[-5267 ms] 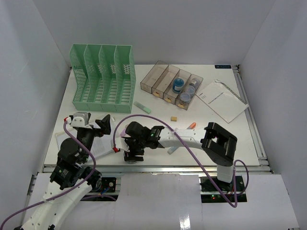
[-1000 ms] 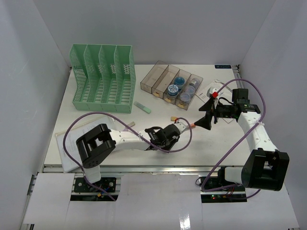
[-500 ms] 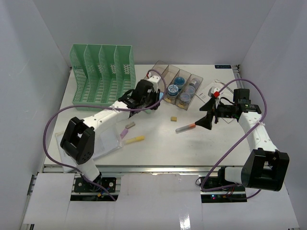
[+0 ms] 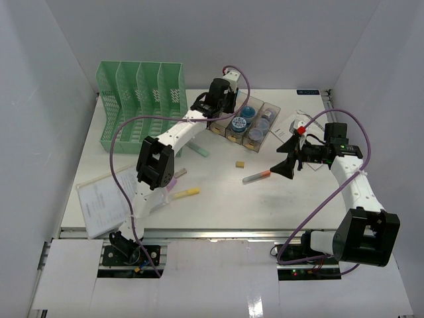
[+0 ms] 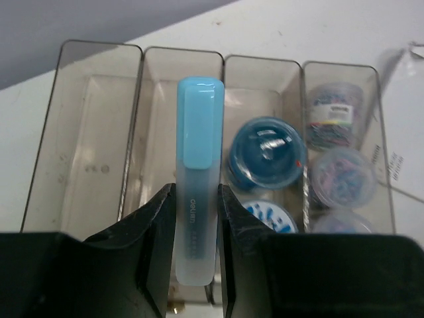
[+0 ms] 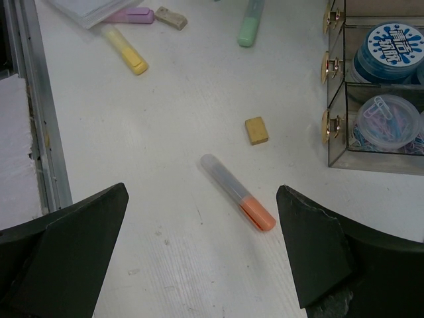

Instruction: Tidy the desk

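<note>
From above, the left gripper (image 4: 217, 99) hangs over the clear tray (image 4: 270, 127) at the far side of the desk (image 4: 218, 199), while the right gripper (image 4: 283, 159), released, sits off the tray's right end. At the left wrist, the jaws clamp a blue highlighter (image 5: 199, 132) lengthwise above the tray's second compartment from its empty end. At the right wrist, an orange highlighter (image 6: 237, 192) slants on the desk before the tray's front, between the spread fingers.

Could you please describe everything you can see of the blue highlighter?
The blue highlighter has an opaque light-blue cap and a frosted plastic barrel with small dark print. The left pincer grips its barrel, cap pointing away from the wrist. It is over the clear tray, above an empty compartment; contact with the tray cannot be told.
</note>
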Robot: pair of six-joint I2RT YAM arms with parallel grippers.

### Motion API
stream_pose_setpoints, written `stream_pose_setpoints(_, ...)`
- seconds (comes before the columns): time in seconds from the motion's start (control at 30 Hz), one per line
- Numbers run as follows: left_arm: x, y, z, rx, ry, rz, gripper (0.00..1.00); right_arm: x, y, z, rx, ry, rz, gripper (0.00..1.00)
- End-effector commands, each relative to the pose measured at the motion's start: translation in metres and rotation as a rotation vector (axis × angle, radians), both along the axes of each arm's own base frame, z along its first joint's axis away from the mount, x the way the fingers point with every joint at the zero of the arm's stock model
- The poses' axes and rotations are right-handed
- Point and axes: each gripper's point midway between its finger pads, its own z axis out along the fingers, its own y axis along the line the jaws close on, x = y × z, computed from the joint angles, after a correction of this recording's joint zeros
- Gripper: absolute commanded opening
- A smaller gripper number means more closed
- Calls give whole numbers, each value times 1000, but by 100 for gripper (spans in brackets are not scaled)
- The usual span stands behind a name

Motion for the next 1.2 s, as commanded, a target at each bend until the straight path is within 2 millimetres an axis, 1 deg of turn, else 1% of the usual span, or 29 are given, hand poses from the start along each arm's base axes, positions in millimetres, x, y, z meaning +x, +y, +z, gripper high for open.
stream_pose_setpoints(0.0, 29, 16, 38, -27, -136, 69, 2, -2, 1, 8, 17, -26, 9, 100)
stream_pose_setpoints(0.07, 33, 20, 29, -19, -131, 71, 3, -2, 1, 7, 18, -19, 8, 100)
stream_pose_setpoints(0.13, 33, 19, 21, -20, -116, 47, 9, -1, 1, 4, 16, -10, 6, 100)
stream_pose_setpoints(0.2, 30, 17, 8, -16, -91, 22, 14, -1, 0, 3, 15, -6, 5, 100)
stream_pose_setpoints(0.27, 25, 13, -2, -16, -64, -8, 22, 0, 0, 1, 13, 0, 4, 100)
stream_pose_setpoints(0.33, 21, 8, -7, -25, -43, -35, 33, 0, 0, 0, 9, 1, 3, 100)
stream_pose_setpoints(0.4, 19, 7, -8, -32, -33, -46, 39, 0, -1, -2, 7, -3, 5, 100)
stream_pose_setpoints(0.43, 17, 4, -8, -40, -26, -61, 45, -1, 0, -3, 6, -2, 7, 100)
stream_pose_setpoints(0.57, 12, 1, -2, -60, -14, -77, 59, -6, 1, -6, 9, -15, 28, 100)
stream_pose_setpoints(0.63, 9, 3, 3, -58, -8, -79, 64, -11, 2, -7, 13, -30, 52, 100)
stream_pose_setpoints(0.7, 4, 5, 11, -61, -5, -84, 65, -14, 4, -5, 16, -77, 81, 100)
stream_pose_setpoints(0.77, -9, 7, 22, -69, 6, -107, 68, -27, 7, -9, 26, -100, 123, 100)
stream_pose_setpoints(0.8, -15, 9, 25, -72, 13, -117, 69, -30, 9, -9, 25, -124, 142, 100)
stream_pose_setpoints(0.87, -41, 16, 43, -89, 29, -148, 74, -36, 12, -16, -22, -189, 194, 99)
stream_pose_setpoints(0.93, -68, 18, 57, -120, 50, -210, 81, -40, 20, -27, -103, -273, 283, 98)
stream_pose_setpoints(1.0, -96, 22, 70, -153, 74, -257, 86, -39, 23, -46, -230, -327, 347, 97)
stream_pose_setpoints(1.07, -131, 28, 81, -186, 98, -320, 90, -30, 27, -62, -362, -389, 395, 96)
stream_pose_setpoints(1.1, -147, 33, 84, -201, 110, -342, 91, -27, 31, -66, -408, -407, 417, 96)
stream_pose_setpoints(1.13, -170, 41, 85, -216, 124, -365, 94, -25, 38, -71, -452, -425, 450, 96)
stream_pose_setpoints(1.17, -184, 45, 86, -226, 126, -386, 95, -20, 42, -75, -491, -432, 468, 96)
